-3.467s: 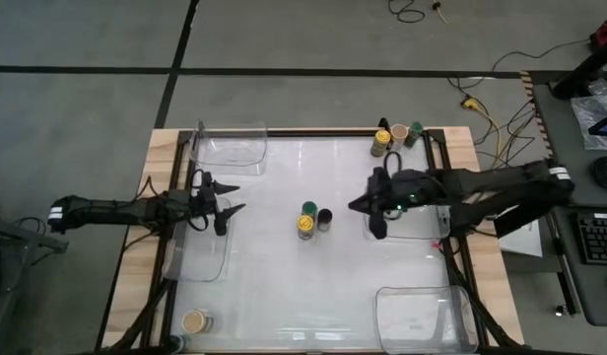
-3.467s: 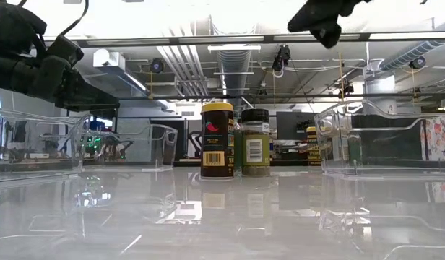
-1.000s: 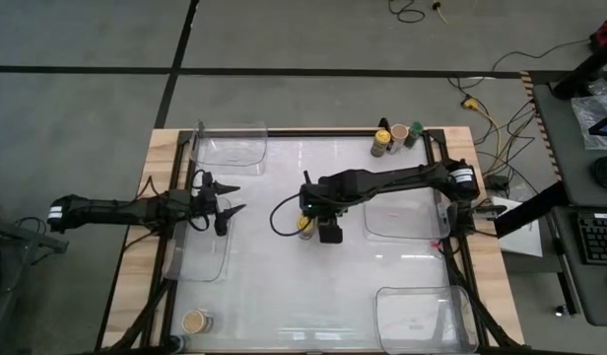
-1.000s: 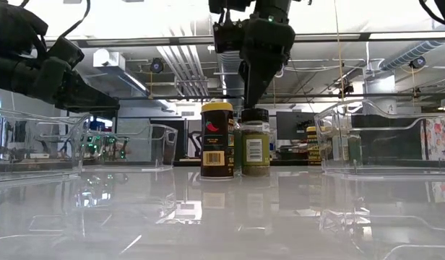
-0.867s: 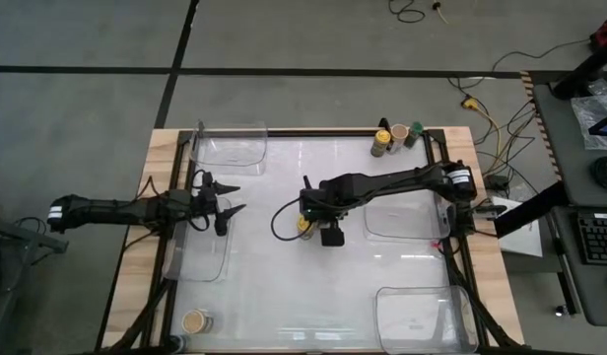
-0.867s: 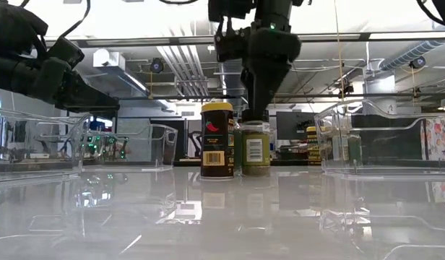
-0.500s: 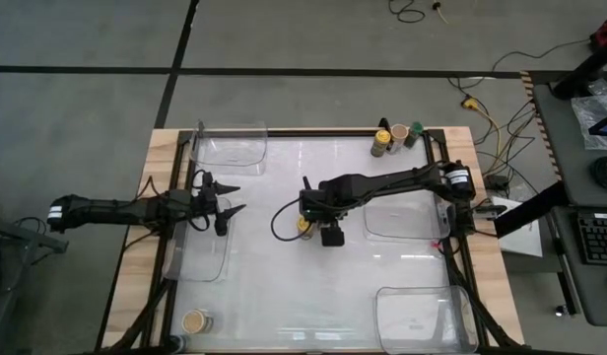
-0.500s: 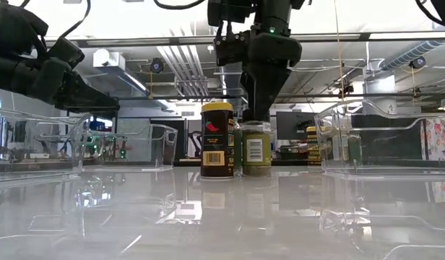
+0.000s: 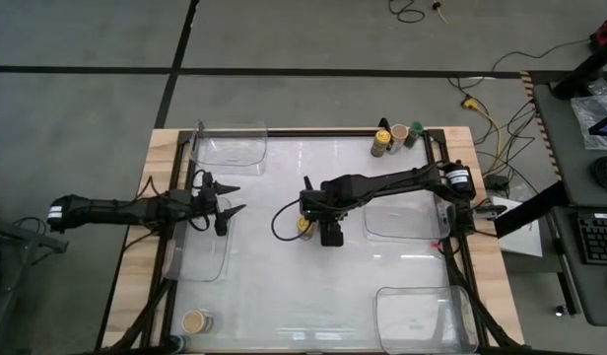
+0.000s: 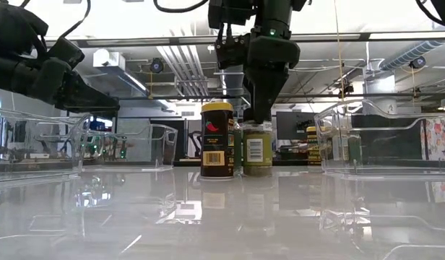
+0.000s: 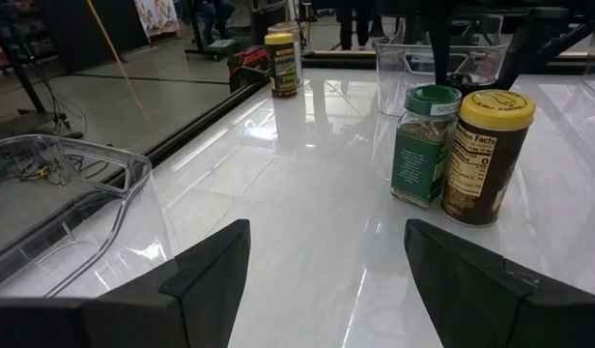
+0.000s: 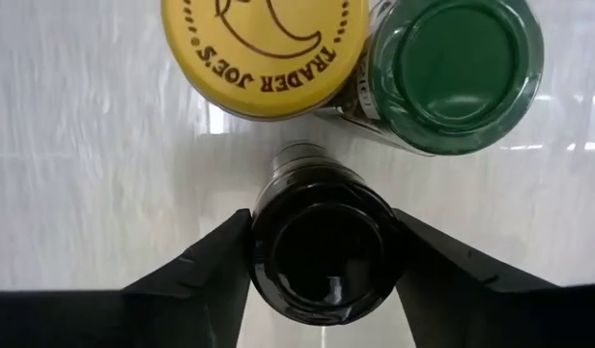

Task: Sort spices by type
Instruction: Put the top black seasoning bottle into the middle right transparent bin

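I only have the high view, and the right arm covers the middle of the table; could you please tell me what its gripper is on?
Observer: The right wrist view shows the right gripper with one finger on each side of the black-lidded jar, right against its lid.
Operator: Thank you. Are other jars close to it?
Observer: Yes, the yellow-lidded jar and the green-lidded jar stand side by side just beyond it, clear of the fingers.
Operator: Is the jar off the table yet?
Observer: No, in the low view its base rests on the table.
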### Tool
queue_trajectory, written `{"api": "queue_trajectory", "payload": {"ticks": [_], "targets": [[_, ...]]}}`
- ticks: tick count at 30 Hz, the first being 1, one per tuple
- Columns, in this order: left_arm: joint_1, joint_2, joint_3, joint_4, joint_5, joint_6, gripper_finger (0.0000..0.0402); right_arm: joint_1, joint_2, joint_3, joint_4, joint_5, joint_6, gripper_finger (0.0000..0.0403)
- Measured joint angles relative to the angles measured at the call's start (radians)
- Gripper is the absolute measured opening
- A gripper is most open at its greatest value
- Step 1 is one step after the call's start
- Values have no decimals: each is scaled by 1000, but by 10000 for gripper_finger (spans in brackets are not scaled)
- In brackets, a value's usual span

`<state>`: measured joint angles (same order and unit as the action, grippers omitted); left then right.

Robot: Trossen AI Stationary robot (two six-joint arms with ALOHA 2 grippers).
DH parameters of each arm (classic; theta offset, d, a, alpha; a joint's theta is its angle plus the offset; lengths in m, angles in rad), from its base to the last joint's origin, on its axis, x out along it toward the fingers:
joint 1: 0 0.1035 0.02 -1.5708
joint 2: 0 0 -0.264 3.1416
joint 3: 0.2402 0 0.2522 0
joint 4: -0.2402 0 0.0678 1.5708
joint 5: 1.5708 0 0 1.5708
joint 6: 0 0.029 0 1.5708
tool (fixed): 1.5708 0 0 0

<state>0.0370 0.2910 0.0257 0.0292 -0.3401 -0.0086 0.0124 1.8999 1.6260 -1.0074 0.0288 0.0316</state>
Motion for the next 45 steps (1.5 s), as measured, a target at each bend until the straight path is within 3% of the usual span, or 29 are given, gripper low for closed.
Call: {"api": "queue_trajectory", "payload": {"ticks": [9,16,19,26,35,40,45], "targets": [[0,0,0,0,0,0,260,3,-11,26,-55,-1,169,205],[0,-1,0,0,0,0,260,20,-117,114,-171,5,341,198],[0,2,0,0,0,0,260,35,-192,117,-210,68,469,201],[0,6,0,0,0,0,260,105,-355,101,-480,215,860,202],[0,11,0,0,0,0,260,229,-490,-52,-563,228,1238,208],[0,11,0,0,0,0,260,232,-506,-187,-558,142,1399,203],[0,11,0,0,0,0,260,215,-497,-294,-529,129,1497,203]]}}
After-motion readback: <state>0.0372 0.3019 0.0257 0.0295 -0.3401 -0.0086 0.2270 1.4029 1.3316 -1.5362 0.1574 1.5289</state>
